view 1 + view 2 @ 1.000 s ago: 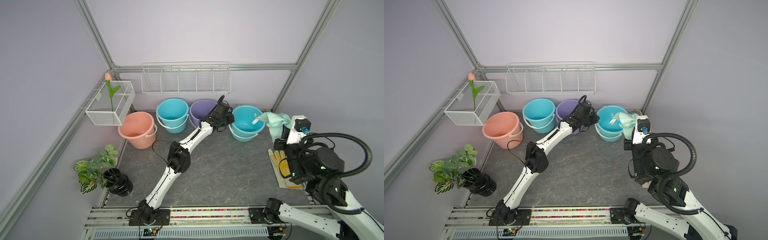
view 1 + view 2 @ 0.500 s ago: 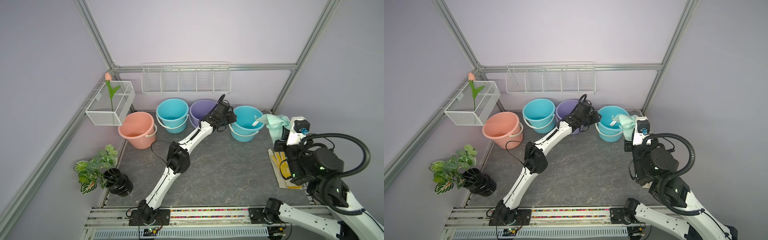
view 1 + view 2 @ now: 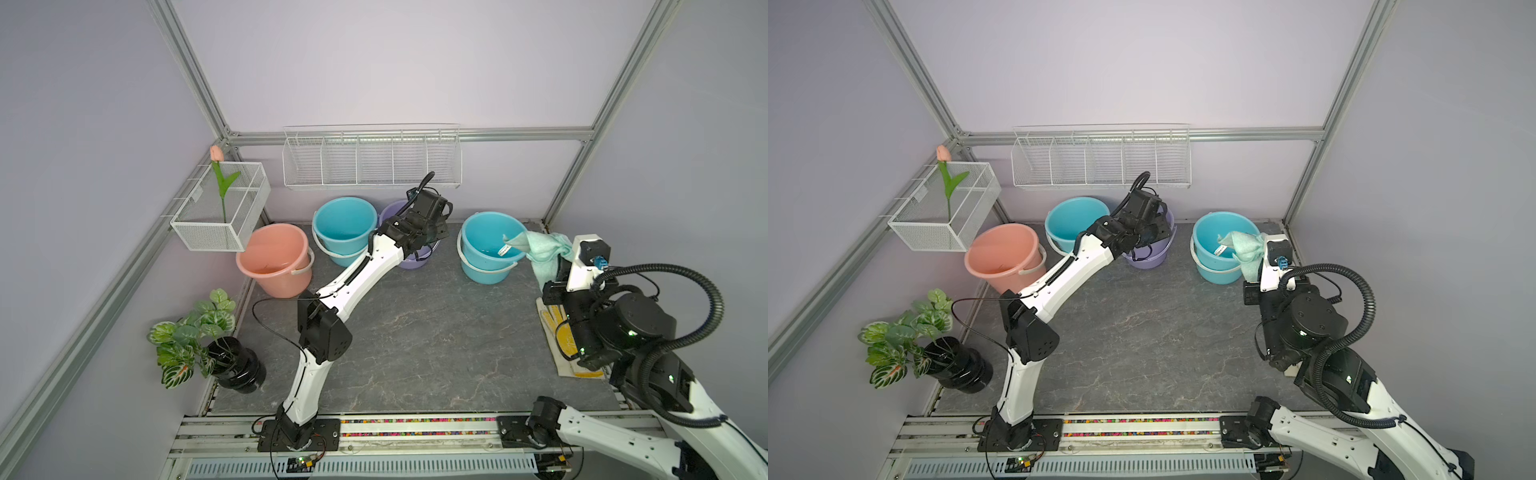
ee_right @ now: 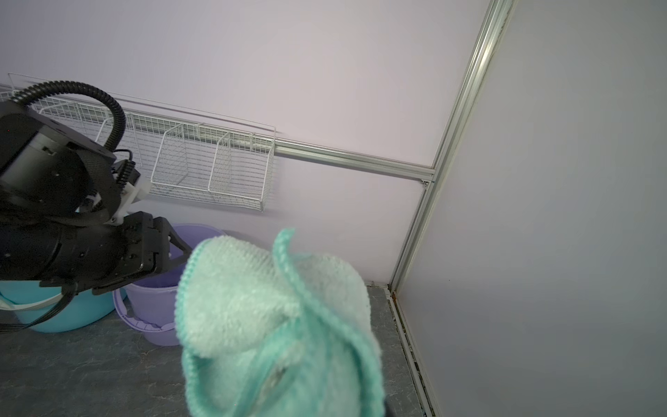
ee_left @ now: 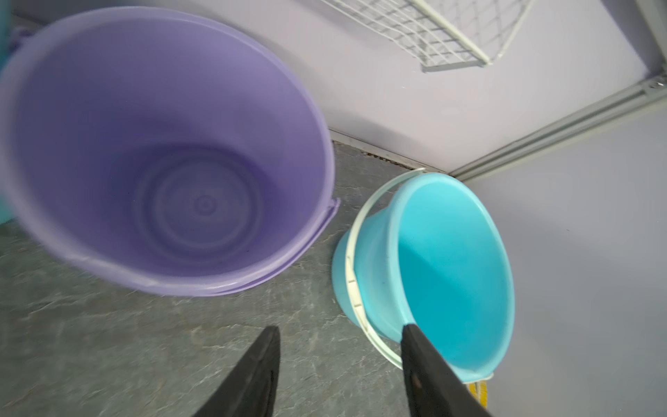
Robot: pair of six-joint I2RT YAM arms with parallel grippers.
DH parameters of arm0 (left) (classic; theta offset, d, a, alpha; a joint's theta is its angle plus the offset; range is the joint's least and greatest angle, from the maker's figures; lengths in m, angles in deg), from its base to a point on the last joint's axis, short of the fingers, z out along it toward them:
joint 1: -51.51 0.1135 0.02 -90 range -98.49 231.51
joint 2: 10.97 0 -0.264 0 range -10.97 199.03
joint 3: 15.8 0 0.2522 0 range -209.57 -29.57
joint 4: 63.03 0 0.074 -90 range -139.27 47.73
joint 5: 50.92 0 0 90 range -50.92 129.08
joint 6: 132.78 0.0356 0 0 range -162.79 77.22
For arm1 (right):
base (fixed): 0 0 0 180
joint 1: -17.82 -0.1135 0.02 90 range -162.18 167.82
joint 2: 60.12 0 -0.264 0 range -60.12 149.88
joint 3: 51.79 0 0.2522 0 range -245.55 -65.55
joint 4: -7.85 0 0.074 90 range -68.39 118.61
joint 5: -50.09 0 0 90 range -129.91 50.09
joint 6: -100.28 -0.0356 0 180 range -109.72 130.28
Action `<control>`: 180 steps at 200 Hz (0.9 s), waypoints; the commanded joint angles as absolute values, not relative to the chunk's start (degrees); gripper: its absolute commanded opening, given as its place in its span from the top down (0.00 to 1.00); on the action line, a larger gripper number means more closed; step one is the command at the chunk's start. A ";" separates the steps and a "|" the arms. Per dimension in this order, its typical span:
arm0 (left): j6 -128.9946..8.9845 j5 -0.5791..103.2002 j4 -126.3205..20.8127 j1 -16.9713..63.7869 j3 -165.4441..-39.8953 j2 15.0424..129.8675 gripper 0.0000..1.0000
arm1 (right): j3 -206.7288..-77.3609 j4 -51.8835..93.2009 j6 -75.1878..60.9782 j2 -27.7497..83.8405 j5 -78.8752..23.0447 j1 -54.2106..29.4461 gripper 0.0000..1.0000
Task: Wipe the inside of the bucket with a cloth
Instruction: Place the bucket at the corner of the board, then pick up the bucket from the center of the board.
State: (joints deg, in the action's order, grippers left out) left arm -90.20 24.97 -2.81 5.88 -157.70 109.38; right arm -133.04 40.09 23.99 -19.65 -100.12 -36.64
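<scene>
Left hand (image 5: 339, 328) has opened over the last second and eased back from the rim of the bucket (image 3: 484, 272). Its jaws now stand well apart with nothing between them, over bare desk (image 3: 415, 332) between the purple bucket (image 5: 173, 144) and the bucket, near both and touching neither. The bucket stands upright on the desk with its handle down and unheld; no clear shift from the earlier frames. Right hand (image 3: 555, 264) is buried in the cloth (image 3: 540, 249), so its fingers show in no view. The cloth hangs bunched from it clear of the desk, so I take it as clamped on the cloth. The cloth has crept slightly toward the bucket: the corner carrying the white tag (image 3: 503, 250) now reaches over the rim, while the bulk is still outside, just beside the rim. Judgement: the left hand's work on the bucket looks finished and wiping has not begun. Next, the right hand must carry the cloth over the rim and down the inner wall. Risk: a light, unbraced bucket may slide or tip under the push.
</scene>
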 commanded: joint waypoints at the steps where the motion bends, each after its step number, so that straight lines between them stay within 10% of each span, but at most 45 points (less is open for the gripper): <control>1: -95.48 16.41 1.62 6.84 -152.70 106.07 0.39 | -132.86 39.54 21.54 -18.82 -99.17 -36.53 0.93; 180: -97.02 24.19 1.79 17.49 -154.13 114.87 0.46 | -133.23 39.28 20.83 -16.33 -97.87 -36.50 0.93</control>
State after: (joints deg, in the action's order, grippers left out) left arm -97.18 22.59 0.38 17.31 -151.49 113.03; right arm -133.04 40.31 22.03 -16.79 -98.11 -36.64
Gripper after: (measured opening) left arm 0.559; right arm 0.093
